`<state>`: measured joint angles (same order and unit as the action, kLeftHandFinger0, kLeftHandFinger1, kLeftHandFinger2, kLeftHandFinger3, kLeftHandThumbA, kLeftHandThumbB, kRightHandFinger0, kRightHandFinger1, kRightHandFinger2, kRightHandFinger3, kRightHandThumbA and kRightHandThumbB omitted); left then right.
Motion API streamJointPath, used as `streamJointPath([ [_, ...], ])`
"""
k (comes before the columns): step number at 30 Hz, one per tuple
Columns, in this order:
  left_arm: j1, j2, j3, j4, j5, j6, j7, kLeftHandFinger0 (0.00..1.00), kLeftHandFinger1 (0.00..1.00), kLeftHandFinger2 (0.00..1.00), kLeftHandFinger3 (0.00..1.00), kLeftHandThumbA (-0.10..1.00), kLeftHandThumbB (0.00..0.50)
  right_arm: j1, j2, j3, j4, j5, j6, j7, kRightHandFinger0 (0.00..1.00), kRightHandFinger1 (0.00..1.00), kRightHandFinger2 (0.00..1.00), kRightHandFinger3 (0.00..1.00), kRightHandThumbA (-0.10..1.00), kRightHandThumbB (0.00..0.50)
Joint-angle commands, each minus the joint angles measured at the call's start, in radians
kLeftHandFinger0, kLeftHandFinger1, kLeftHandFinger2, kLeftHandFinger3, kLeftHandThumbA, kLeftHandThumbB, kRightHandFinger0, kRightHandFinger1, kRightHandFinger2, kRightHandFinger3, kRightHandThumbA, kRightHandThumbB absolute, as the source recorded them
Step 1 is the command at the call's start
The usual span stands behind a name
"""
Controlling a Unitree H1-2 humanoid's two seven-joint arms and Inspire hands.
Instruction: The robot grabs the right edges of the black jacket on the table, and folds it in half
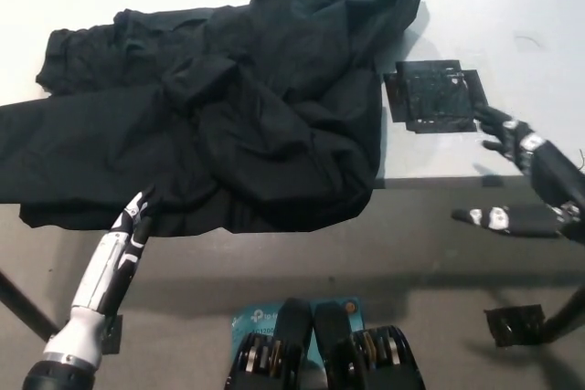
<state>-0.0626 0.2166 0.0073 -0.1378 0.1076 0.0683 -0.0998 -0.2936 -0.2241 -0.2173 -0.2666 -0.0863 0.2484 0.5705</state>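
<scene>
The black jacket (pixel 228 107) was seen bunched and heavily creased on the white bench (pixel 512 6), with most of it on the left and middle of the surface. One long part ran off toward the left edge of the view. The front hem hung just over the near bench edge. A narrow dark strip of it reached up past the top of the view near the middle. The upper right corner of the jacket was raised in a rounded fold. No tidy half-fold was visible; the cloth lay in loose overlapping folds.

The right robot hand (pixel 530 184) was found at the right edge of the view, by the near right corner of the bench, well apart from the jacket. Its fingers (pixel 498 123) were spread and nothing was held; one fingertip lay just beside the lower right corner of a black square pad (pixel 434 98). The pad sat flat on the bench, just to the right of the jacket's right edge; contact between pad and cloth could not be judged.

The left robot hand (pixel 135 218) was seen at lower left, on a white forearm rising from the bottom edge. Its fingertips were at the jacket's near hem. Whether the hem was gripped or only touched could not be told, dark fingers against dark cloth.
</scene>
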Motion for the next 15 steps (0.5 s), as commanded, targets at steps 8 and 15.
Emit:
streamJointPath([
  [8, -0.013, 0.022, 0.024, -0.048, -0.009, -0.057, 0.004, 1.00, 1.00, 1.00, 1.00, 1.00, 0.197, 0.158, 0.149, -0.131, -0.325, 0.345, -0.225, -0.175, 1.00, 1.00, 1.00, 1.00, 1.00, 0.315],
  [15, 0.008, 0.027, 0.026, -0.051, -0.007, -0.070, 0.001, 1.00, 1.00, 1.00, 1.00, 1.00, 0.200, 0.187, 0.221, -0.064, 0.099, 0.183, -0.336, -0.198, 1.00, 1.00, 1.00, 1.00, 1.00, 0.244],
])
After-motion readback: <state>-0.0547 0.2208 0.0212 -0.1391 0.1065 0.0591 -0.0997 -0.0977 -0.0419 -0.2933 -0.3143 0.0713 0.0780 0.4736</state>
